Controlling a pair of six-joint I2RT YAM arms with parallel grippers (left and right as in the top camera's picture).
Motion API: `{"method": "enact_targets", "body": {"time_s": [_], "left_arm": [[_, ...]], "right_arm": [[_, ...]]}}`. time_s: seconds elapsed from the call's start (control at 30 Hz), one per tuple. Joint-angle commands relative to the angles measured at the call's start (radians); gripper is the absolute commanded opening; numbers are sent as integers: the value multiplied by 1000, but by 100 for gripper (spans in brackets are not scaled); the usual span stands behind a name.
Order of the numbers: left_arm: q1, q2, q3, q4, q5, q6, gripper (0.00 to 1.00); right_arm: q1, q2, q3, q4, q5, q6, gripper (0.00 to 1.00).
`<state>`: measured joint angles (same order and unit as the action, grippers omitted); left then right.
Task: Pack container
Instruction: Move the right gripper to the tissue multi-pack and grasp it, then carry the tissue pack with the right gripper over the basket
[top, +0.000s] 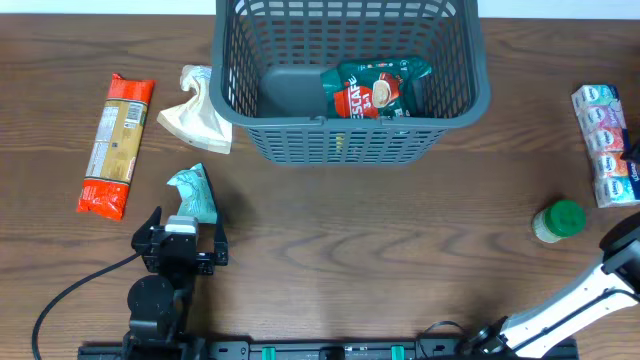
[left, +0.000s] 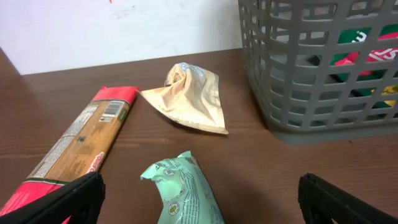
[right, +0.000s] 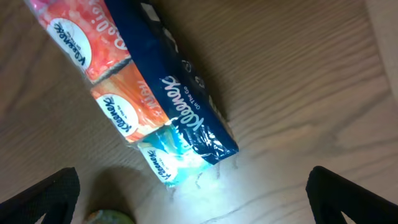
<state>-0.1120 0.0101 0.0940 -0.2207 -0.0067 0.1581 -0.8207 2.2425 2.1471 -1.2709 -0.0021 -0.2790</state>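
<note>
The dark grey lattice basket (top: 350, 80) stands at the back middle; it also shows in the left wrist view (left: 317, 68). A green and red coffee packet (top: 375, 90) lies inside it. My left gripper (top: 188, 240) is open just in front of a small mint-green packet (top: 193, 193), which lies between its fingers in the left wrist view (left: 186, 193). My right gripper (right: 193, 205) is open over the table beside a Kleenex tissue multipack (right: 143, 93), at the right edge in the overhead view (top: 603, 145).
A long red pasta packet (top: 117, 143) lies at the left. A beige pouch (top: 198, 115) lies beside the basket's left side. A green-lidded jar (top: 558, 221) stands at the right, near the right arm (top: 570, 300).
</note>
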Motion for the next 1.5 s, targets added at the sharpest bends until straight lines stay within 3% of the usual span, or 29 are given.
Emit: {"method": "enact_targets", "body": {"time_s": [0.0,0.6,0.8,0.83,0.9,0.93,1.23,1.47], "left_arm": [[6,-6,-24,-9,-5,6,99],[6,-6,-24,-9,-5,6,99],[6,-6,-24,-9,-5,6,99],[6,-6,-24,-9,-5,6,98],[6,-6,-24,-9,-5,6,99],[6,-6,-24,-9,-5,6,99],[6,-6,-24,-9,-5,6,99],[6,-6,-24,-9,-5,6,99]], "right_arm": [[2,52,-3,-4,-49,-42,99],[108,253,-3,40,-55,-98,97],[141,311,-3,19,-62,-28,71],[143,313,-3,14,-63,-19,60],[147,316,-3,11,-62,8,7],[148,316,-3,10,-63,23,1],[174,296,-2,-30,-150,62,1],[238,166,0,-18,-216,66,1]]}}
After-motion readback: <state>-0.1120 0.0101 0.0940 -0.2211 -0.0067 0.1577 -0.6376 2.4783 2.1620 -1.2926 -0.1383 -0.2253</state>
